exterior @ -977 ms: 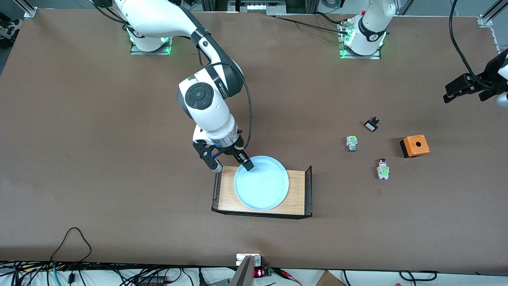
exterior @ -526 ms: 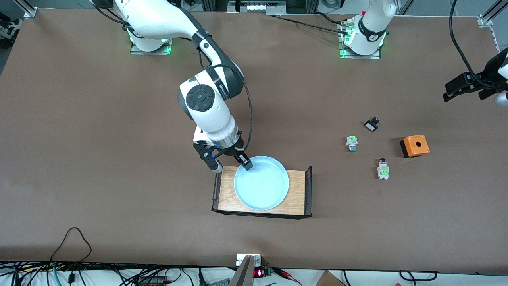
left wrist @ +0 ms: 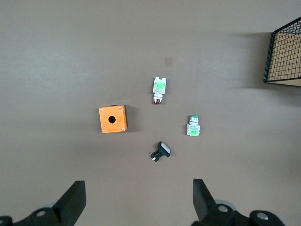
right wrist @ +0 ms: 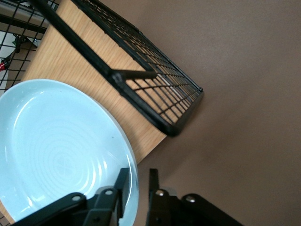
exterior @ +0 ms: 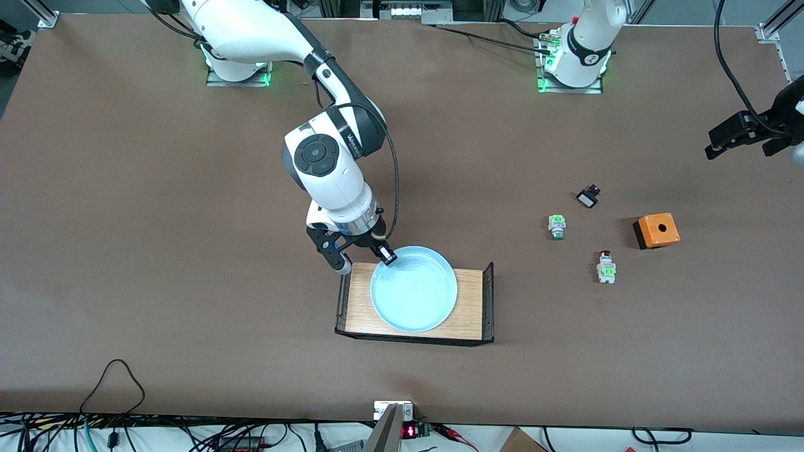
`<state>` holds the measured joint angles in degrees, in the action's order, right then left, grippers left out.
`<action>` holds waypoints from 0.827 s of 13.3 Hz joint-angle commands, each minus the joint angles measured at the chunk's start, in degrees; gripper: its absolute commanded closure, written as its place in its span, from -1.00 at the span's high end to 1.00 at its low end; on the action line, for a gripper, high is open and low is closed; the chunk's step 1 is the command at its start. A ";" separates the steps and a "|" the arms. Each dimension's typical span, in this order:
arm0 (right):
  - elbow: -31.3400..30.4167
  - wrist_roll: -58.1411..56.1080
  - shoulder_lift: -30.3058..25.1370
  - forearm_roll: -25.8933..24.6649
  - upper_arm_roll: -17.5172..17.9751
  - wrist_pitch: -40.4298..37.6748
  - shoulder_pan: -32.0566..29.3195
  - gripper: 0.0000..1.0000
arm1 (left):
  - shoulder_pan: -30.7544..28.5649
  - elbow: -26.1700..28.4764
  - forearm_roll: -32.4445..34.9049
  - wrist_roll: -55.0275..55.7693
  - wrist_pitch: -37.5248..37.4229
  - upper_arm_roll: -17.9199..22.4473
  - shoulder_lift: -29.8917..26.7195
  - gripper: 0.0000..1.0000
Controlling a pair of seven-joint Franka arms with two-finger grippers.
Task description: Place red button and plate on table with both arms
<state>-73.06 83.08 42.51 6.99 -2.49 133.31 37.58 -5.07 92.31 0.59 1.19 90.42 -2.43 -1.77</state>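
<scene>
Flanking the plate (exterior: 413, 289) right claw (right wrist: 138, 190) is closing on: tray's (exterior: 471, 314) wire ends; left claw (left wrist: 136, 202) agape.

Two push-buttons are lying on the table (exterior: 188, 251): one red button (exterior: 606, 267) and one green-capped button (exterior: 556, 226). One plate (exterior: 413, 289) is sitting on one wooden tray (exterior: 468, 314). One orange box (exterior: 656, 230) and one small black-and-white part (exterior: 588, 197) are resting nearby.

The plate (exterior: 413, 289) is pale blue and glossy, with faint round rings inside. Under it the tray (exterior: 472, 307) is light wood with black wire mesh ends. The table (exterior: 157, 207) is matte brown. Near the orange box (exterior: 656, 230), the red button (exterior: 606, 266) has a red cap, white body and green block.
</scene>
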 commanded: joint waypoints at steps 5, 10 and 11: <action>1.78 -0.20 0.91 1.01 -0.24 0.11 0.39 -0.98 | 0.41 -2.13 -1.03 0.48 -1.74 0.23 0.80 1.00; 1.78 -0.73 0.64 0.92 -0.15 2.13 0.48 -1.00 | 0.41 -2.22 -0.95 0.48 -1.74 0.14 0.80 1.00; 1.78 -0.64 0.38 1.01 -0.06 1.96 0.56 -1.00 | 0.49 -2.22 -1.03 0.48 -1.74 0.14 0.71 1.00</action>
<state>-72.75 82.79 42.52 6.99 -2.49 135.02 37.75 -4.97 91.92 0.59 1.20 90.04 -2.44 -1.77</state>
